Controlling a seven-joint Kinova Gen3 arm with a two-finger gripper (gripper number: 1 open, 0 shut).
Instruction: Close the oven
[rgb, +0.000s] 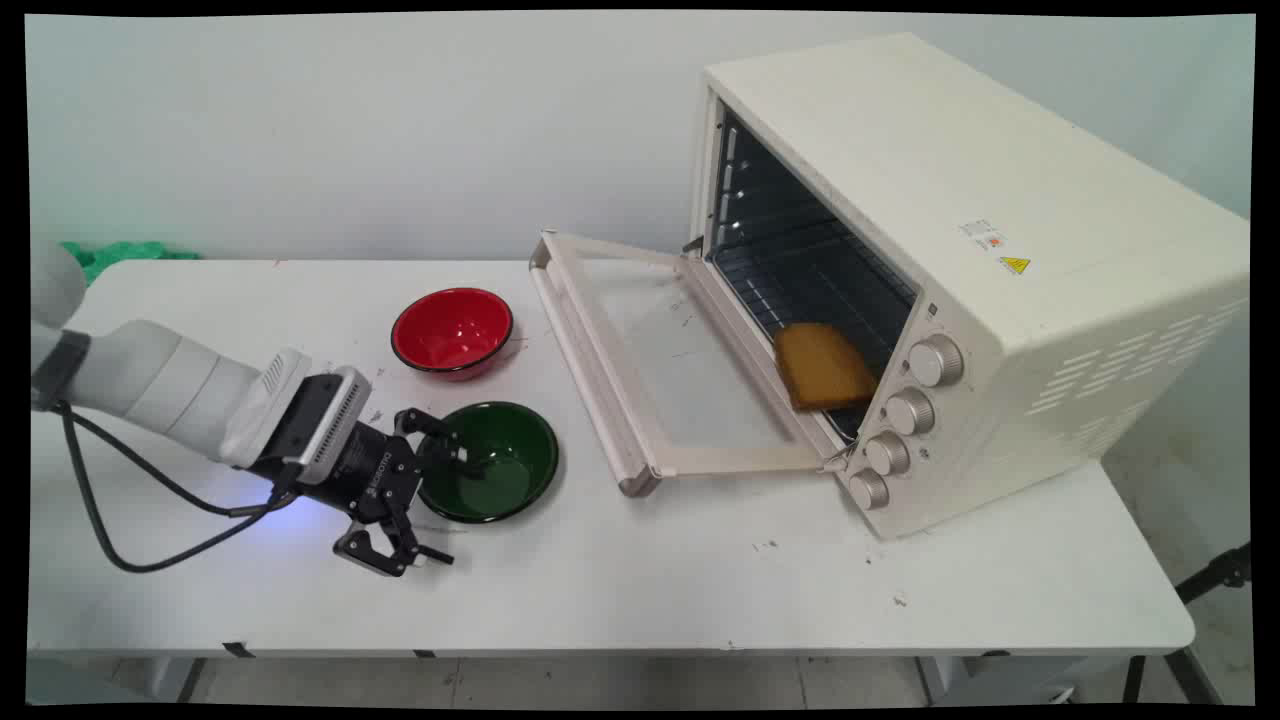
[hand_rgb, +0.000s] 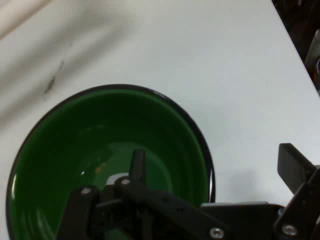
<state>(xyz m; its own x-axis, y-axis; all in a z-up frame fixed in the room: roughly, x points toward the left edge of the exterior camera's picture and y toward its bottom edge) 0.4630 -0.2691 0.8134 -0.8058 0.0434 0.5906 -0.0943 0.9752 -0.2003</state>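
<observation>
the arm is cut off at the left edge of the main view, and a black cable loops from it onto the white surface. the pincer lies low at the 9 o'clock side of the green bowl, its fingers spread wide: one finger reaches over the rim into the bowl, the other sits outside it, close to the surface. in the hand view the same straddle shows, one finger inside the green bowl and the other outside the rim, over bare white; the bowl's lower part is hidden by the pincer's linkage, and whether the inner finger touches the bowl's wall cannot be told.

a red bowl stands at the green bowl's 11 o'clock, near but apart. bare surface runs along the near edge at 6 o'clock from the pincer.

to the right, the toaster oven has its glass door folded flat down onto the surface, the door's handle edge just beside the green bowl at its 3 o'clock with a narrow gap between. a slice of toast lies inside at the oven's mouth, its far edge plain against the dark cavity. four knobs run down the front panel. the oven's right side overhangs the surface's right edge.
</observation>
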